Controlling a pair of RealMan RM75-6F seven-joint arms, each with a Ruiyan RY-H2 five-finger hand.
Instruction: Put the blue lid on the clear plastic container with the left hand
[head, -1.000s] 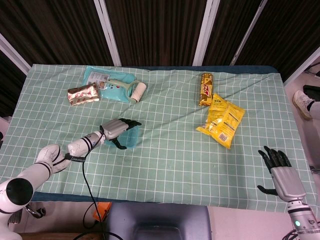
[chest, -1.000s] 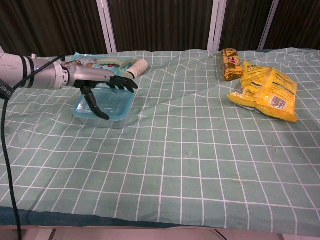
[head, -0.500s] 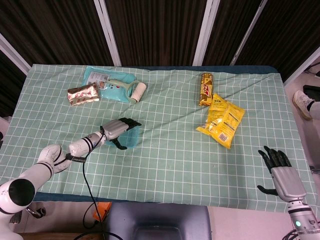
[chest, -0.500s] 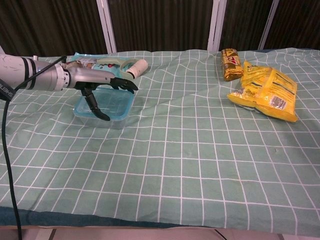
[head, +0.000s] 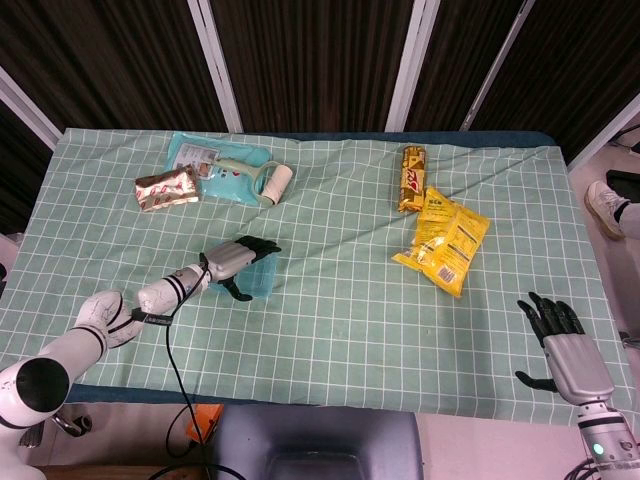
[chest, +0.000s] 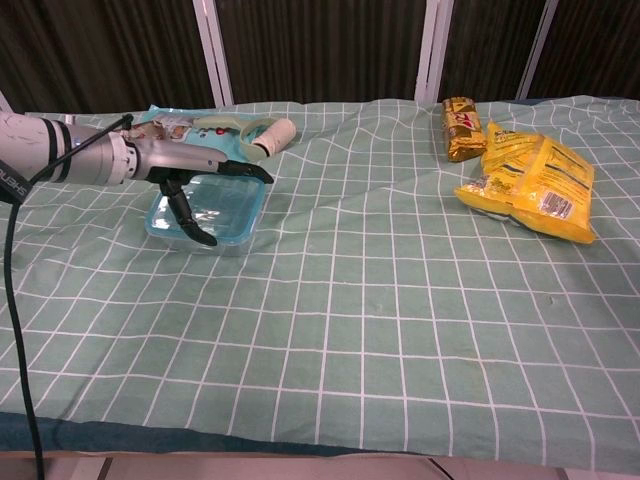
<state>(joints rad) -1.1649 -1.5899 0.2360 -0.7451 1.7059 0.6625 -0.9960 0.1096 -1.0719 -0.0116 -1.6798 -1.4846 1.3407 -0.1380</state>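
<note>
The clear plastic container (chest: 222, 218) sits on the green checked cloth at the left, with the blue lid (chest: 228, 199) lying on top of it. My left hand (chest: 196, 172) lies over it, fingers stretched flat across the lid's far side and the thumb hooked down at the near edge. In the head view the left hand (head: 235, 259) covers most of the container (head: 262, 283). It holds nothing. My right hand (head: 562, 350) hangs open over the table's near right corner, away from everything.
A yellow snack bag (chest: 535, 178) and a gold bar (chest: 460, 128) lie at the far right. A teal package with a lint roller (chest: 245, 130) sits just behind the container. A silver packet (head: 166, 187) lies far left.
My left hand has sunk a little onto the lid, its fingers flattening out. The container and the right hand stay put.
</note>
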